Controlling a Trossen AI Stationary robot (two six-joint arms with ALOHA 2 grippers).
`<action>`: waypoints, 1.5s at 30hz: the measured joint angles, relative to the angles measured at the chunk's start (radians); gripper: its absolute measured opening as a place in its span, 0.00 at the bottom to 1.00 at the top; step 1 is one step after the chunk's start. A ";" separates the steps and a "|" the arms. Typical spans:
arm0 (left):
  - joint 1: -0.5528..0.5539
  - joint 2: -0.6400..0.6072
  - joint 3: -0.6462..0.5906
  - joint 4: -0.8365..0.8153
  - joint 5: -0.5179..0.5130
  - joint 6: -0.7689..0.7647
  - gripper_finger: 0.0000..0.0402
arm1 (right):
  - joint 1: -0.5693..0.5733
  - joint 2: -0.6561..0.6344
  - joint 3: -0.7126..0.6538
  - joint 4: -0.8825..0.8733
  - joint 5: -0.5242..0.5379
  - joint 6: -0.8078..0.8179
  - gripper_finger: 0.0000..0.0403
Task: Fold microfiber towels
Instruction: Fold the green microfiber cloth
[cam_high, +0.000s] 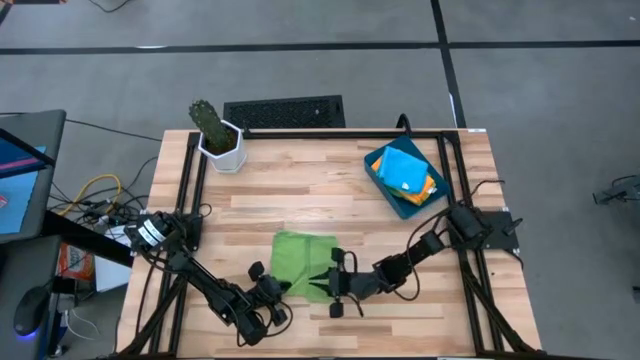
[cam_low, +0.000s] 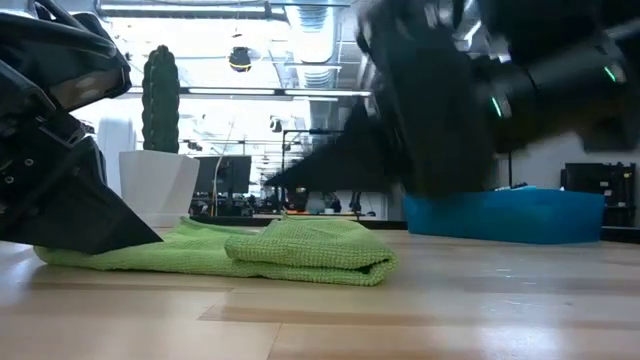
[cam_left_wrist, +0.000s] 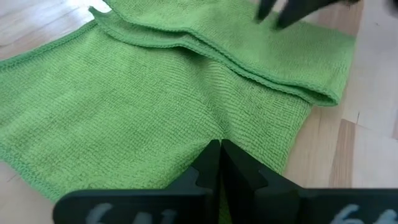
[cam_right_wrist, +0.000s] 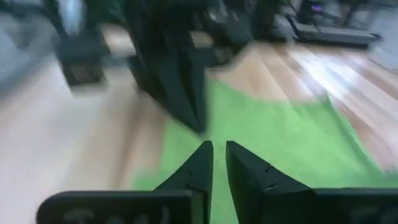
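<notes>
Wooden table (cam_high: 300, 190), front centre: left gripper (cam_left_wrist: 219, 149) jaws fully closed, lime green towel (cam_high: 303, 262) pinched between them. Right gripper (cam_right_wrist: 216, 151) jaws at narrow gap, empty, above towel's middle. Towel part-folded, one side doubled over. Blue tray (cam_high: 391, 191) with more towels (cam_high: 408, 170) back right; potted cactus (cam_high: 217, 135) back left.

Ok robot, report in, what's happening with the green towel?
Left gripper shut, right gripper slightly apart, both at green towel. Towel partly folded on table. Nothing blocking.

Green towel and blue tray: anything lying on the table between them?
Nothing: the high view shows bare wood between the green towel and the blue tray; only the right arm crosses above it.
</notes>
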 joint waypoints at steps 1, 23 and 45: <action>0.000 0.000 0.000 0.001 -0.001 0.005 0.02 | 0.000 0.011 -0.002 0.000 0.028 -0.009 0.17; 0.099 -0.133 -0.051 -0.146 -0.077 0.174 0.02 | -0.080 -0.023 -0.001 -0.042 -0.086 0.010 0.09; 0.158 -0.066 -0.118 -0.057 -0.050 0.130 0.02 | -0.129 -0.047 -0.029 -0.113 -0.164 0.094 0.20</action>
